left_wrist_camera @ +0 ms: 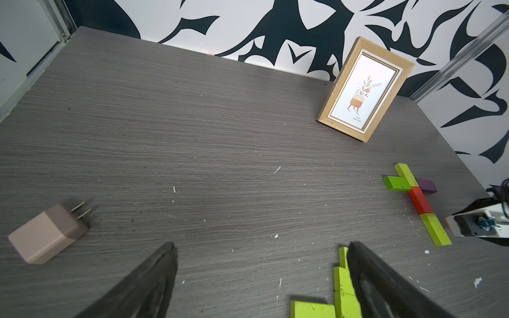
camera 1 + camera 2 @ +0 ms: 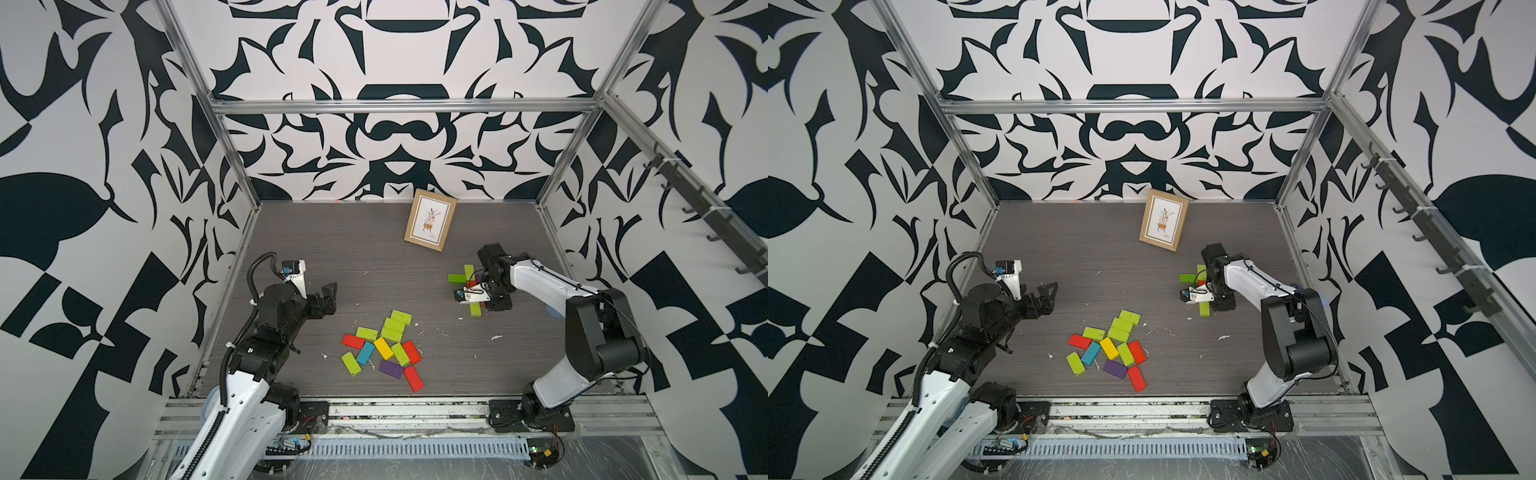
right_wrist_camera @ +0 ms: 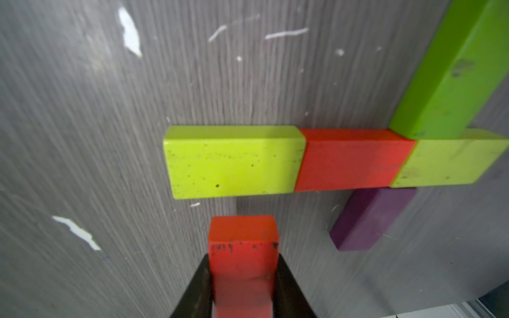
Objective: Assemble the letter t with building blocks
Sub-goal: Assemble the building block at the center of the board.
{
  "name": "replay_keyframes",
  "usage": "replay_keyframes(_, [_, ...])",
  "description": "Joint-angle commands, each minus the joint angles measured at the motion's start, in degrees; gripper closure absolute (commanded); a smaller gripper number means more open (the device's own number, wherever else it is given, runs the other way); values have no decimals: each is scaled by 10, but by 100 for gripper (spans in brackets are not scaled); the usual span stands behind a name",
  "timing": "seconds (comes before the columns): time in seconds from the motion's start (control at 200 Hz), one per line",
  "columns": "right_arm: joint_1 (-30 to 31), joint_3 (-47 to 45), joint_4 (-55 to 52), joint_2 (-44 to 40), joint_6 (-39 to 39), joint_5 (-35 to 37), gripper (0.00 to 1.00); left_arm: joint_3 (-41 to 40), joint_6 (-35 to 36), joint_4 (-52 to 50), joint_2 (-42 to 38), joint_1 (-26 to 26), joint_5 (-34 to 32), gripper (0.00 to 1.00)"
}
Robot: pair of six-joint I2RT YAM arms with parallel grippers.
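A cross of building blocks lies at the table's right: lime (image 3: 234,162), red (image 3: 352,159) and lime (image 3: 451,162) in one row, a green crossbar (image 3: 451,79) on one side and a purple block (image 3: 371,220) on the other. My right gripper (image 3: 243,258) is shut on a red block (image 3: 242,239), held just above the table beside the row's lime end. In both top views the right wrist (image 2: 494,282) covers part of the cross (image 2: 456,277) (image 2: 1188,277). My left gripper (image 1: 261,245) (image 2: 328,299) stands open and empty at the left, apart from the loose pile (image 2: 386,347) (image 2: 1113,349).
A wooden picture frame (image 2: 430,220) (image 1: 363,88) leans at the back wall, behind the cross. A beige plug charger (image 1: 46,234) lies on the table at the left. White flecks dot the grey table. Patterned walls and metal rails (image 2: 399,106) close in the table.
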Motion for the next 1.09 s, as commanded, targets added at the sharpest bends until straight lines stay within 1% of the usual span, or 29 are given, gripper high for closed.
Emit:
replay_keyframes(0.0, [-4, -9, 7, -7, -9, 7, 100, -8, 0, 6, -7, 0, 7, 0])
replay_keyframes(0.645, [-7, -28, 2, -14, 3, -32, 100, -10, -2, 6, -9, 0, 4, 0])
replay_keyframes(1.09, [0, -37, 6, -11, 6, -29, 100, -12, -3, 4, -11, 0, 1, 0])
